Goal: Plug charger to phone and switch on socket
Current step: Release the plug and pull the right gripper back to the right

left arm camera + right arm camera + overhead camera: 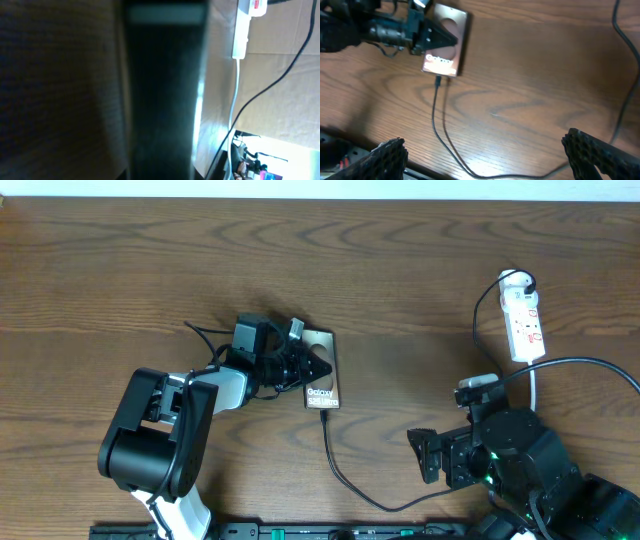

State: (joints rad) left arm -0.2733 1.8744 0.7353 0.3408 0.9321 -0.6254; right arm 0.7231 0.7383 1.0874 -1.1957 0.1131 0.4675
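The phone (pixel 323 375) is held up over the table's middle, "Galaxy" lettering up; it also shows in the right wrist view (pixel 447 37). My left gripper (pixel 308 366) reaches in from the left and is closed on the phone's left edge, one finger lying over its face. In the left wrist view the phone (pixel 165 100) is a dark blurred band. The charger cable (pixel 345 480) has its plug tip (pixel 438 80) at the phone's near end. My right gripper (pixel 428 456) is wide open and empty (pixel 492 155) above the cable. The white socket strip (pixel 524 320) lies far right.
The charger cable (pixel 442 135) loops toward the table's front edge and on to the right. A thicker black cable (pixel 590 365) arcs from the strip toward the right arm. The socket's white lead (pixel 235 100) runs down the table.
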